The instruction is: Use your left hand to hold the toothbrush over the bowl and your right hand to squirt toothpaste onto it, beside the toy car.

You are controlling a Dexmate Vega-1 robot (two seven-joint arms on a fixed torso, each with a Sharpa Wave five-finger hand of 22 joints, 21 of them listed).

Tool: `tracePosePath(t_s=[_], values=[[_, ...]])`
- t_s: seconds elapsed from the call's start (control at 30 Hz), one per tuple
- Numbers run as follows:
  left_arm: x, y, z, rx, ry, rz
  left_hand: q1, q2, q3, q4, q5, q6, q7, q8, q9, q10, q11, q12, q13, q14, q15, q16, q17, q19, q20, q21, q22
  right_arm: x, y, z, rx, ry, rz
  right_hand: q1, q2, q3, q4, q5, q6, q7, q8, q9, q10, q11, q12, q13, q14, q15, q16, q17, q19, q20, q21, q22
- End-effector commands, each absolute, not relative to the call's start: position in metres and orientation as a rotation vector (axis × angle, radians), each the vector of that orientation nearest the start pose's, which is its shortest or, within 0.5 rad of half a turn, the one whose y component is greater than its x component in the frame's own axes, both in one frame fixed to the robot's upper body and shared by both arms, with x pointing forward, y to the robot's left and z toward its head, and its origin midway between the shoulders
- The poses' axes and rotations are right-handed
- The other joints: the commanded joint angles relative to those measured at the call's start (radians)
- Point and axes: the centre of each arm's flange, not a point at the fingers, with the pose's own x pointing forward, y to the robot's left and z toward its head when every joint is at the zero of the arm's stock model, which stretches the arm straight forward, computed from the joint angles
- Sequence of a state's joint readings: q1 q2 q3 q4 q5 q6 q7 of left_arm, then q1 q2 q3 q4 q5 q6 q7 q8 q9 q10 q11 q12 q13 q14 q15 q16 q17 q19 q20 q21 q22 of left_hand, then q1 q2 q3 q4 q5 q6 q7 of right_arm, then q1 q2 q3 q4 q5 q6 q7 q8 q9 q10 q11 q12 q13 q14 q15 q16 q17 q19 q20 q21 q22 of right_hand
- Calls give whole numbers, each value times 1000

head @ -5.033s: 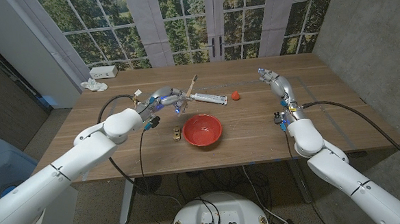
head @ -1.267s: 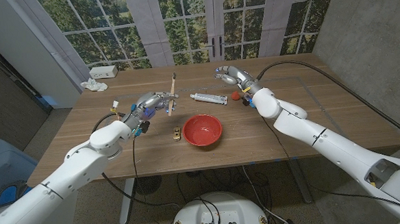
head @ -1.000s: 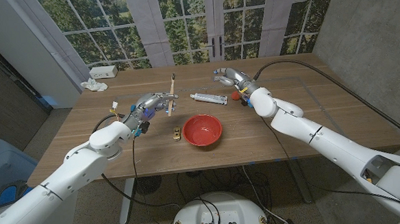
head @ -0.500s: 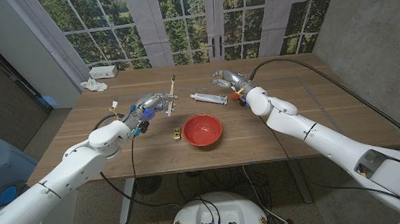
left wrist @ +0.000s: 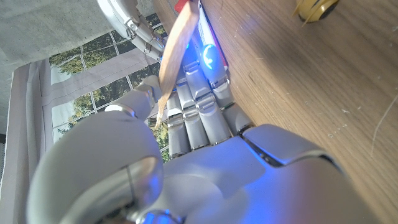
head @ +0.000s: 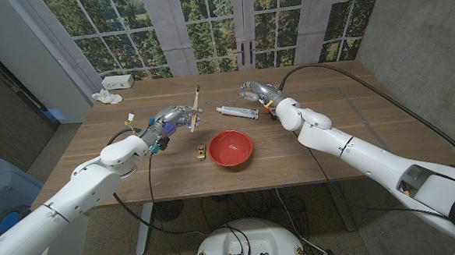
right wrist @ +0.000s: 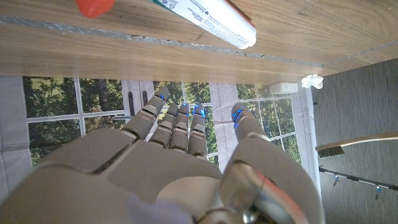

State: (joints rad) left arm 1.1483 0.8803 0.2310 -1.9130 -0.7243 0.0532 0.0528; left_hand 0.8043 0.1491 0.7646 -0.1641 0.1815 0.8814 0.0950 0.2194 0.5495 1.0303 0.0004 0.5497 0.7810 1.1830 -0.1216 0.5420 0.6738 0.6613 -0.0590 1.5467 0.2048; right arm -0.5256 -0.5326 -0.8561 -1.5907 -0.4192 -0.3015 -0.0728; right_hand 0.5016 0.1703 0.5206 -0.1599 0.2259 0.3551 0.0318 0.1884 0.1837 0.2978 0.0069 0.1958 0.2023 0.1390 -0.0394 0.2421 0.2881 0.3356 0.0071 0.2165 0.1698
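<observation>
My left hand (head: 170,118) grips a wooden toothbrush (head: 196,107) that stands nearly upright, to the left of and behind the red bowl (head: 230,148). In the left wrist view the fingers (left wrist: 199,106) wrap the toothbrush handle (left wrist: 177,43). A small yellow toy car (head: 202,151) (left wrist: 317,6) lies just left of the bowl. The white toothpaste tube (head: 238,111) (right wrist: 211,22) lies on the table behind the bowl. My right hand (head: 256,90) (right wrist: 180,146) hovers above the tube's right end with its fingers apart, holding nothing. A red cap (right wrist: 95,6) lies near the tube.
A white power strip (head: 118,82) and a crumpled white cloth (head: 107,96) sit at the table's back left corner. Black cables trail from both wrists. Bare wood (head: 368,128) stretches to the right of the bowl.
My right arm has swung in from the table's right side and the hand has drifted left over the tube's right end. The left hand has lifted the toothbrush upright and keeps it still.
</observation>
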Motion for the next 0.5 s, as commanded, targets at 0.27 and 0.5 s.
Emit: tracePosePath(t_s=[0.27, 0.5], values=[[548, 291, -21, 192, -430, -325, 31, 39, 37, 23, 1, 52, -17, -1, 4, 211, -204, 2, 3, 108, -103, 5, 4, 6, -152, 10, 1, 647, -77, 40, -1324, -610, 91, 21, 7, 8, -2, 8, -5, -4, 1, 4, -9, -7, -2, 2, -5, -5, -3, -2, -1, -4, -1, 6], [547, 291, -23, 190, -426, -327, 33, 39, 37, 22, 0, 53, -16, -3, 5, 211, -204, 0, 4, 109, -103, 5, 6, 7, -152, 10, 2, 648, -71, 37, -1356, -603, 97, 32, 2, 9, -8, 9, -5, -4, 2, 4, -12, -5, -1, 2, -3, -1, -3, -5, 5, -3, 0, 6]])
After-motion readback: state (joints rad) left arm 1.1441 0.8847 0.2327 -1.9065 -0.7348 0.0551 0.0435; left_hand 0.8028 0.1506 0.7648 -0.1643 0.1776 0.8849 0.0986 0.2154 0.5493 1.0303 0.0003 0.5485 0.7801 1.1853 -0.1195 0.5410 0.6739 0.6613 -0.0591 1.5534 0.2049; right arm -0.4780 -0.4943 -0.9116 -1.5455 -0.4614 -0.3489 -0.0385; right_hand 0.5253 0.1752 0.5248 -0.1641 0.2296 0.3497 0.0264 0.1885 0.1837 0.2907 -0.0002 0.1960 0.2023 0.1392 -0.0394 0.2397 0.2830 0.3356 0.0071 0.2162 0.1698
